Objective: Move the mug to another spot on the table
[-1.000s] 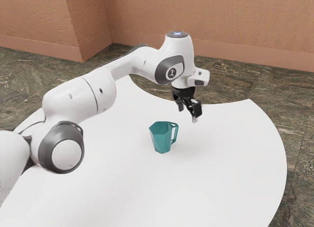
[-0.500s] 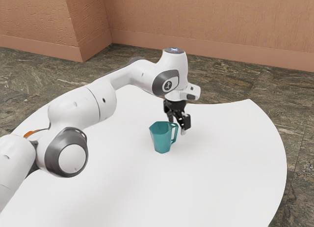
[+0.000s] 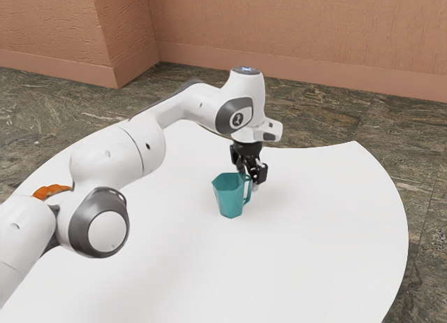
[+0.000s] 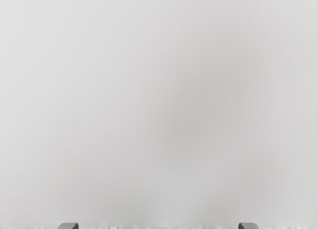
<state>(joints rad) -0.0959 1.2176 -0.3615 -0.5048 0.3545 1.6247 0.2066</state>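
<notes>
A teal mug (image 3: 229, 196) stands upright on the white table (image 3: 328, 239), its handle (image 3: 247, 189) facing the exterior view's right. My black gripper (image 3: 253, 181) points down just above the handle and the rim's right side. Its fingers stand apart and hold nothing. In the wrist view the two fingertips (image 4: 68, 225) peek in far apart over bare white table (image 4: 158, 100).
The table's curved edge (image 3: 401, 211) runs along the exterior view's right, with dark stone floor (image 3: 419, 148) beyond. A brick-coloured wall (image 3: 300, 29) stands behind. My white arm (image 3: 140, 148) spans the table's left part.
My hand has moved down and toward the exterior view's left, from beside and above the mug to just over its handle. The mug has not moved.
</notes>
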